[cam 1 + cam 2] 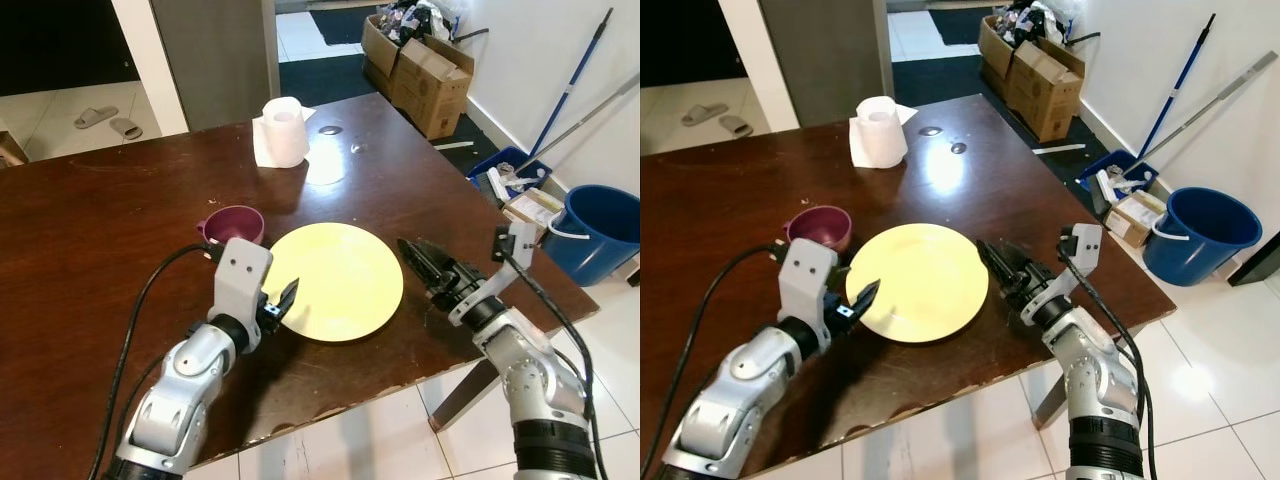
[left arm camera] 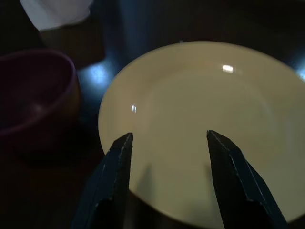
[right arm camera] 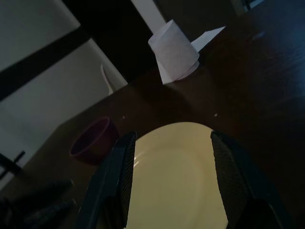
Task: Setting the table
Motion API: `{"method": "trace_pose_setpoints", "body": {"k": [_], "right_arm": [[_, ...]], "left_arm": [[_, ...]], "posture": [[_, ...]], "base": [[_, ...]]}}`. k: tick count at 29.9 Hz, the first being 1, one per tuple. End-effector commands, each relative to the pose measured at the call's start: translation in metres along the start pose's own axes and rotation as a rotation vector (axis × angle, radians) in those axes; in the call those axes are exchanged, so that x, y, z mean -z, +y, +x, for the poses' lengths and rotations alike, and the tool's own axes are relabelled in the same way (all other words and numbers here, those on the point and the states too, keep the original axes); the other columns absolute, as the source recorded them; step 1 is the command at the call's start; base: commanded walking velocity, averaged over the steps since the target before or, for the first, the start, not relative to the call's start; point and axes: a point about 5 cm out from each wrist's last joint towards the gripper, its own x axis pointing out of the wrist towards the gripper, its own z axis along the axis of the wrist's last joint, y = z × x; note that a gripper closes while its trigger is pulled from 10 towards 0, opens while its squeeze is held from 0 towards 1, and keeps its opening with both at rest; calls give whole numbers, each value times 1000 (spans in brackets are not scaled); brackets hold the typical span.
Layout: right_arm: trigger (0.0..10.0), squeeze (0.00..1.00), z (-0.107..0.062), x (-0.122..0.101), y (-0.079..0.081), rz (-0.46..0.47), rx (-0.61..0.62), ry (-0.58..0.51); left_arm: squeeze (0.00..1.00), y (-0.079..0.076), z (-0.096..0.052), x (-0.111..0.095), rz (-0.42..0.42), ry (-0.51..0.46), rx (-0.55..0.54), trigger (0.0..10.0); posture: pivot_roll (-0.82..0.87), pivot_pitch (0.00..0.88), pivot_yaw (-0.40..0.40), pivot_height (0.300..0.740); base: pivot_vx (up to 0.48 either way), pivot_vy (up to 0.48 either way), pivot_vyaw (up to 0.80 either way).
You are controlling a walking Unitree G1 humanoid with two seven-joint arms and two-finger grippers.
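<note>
A pale yellow plate lies flat on the dark wooden table, near its front edge. A maroon cup stands just beyond the plate's left rim. My left gripper hovers at the plate's left front rim, open, with nothing between its fingers. My right gripper sits at the plate's right rim, open too, its fingers pointing past the plate toward the paper towel roll.
A roll of white paper towel stands at the table's far side. Right of the table are cardboard boxes, a blue bucket, a blue tray and mop handles against the wall. Slippers lie on the far floor.
</note>
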Motion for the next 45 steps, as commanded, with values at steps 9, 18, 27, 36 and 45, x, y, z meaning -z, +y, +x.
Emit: {"method": "trace_pose_setpoints", "body": {"k": [9, 18, 27, 36, 45], "right_arm": [[10000, 0, -11, -14, -13, 109, 68, -96], [10000, 0, -20, -23, -18, 119, 107, -133], [10000, 333, -15, -1, 0, 215, 17, -51], [10000, 1000, -23, 29, -2, 317, 44, 13], [10000, 0, -14, 60, -1, 472, 7, 64]], "left_arm": [[0, -25, 8, 34, 59, 80, 63, 10000], [0, -18, -6, 64, 320, 174, 98, 10000], [0, -24, -7, 57, 290, 131, 121, 10000], [0, -21, -11, 55, 296, 117, 120, 10000], [0, -11, -20, 58, 311, 139, 106, 10000]], "posture": [[-39, 107, 129, 740], [-37, 114, 127, 740], [-32, 110, 125, 740], [-24, 108, 127, 740], [13, 102, 134, 740]], "base": [[0, 0, 0], [0, 0, 0], [0, 0, 0], [0, 0, 0], [0, 0, 0]]}}
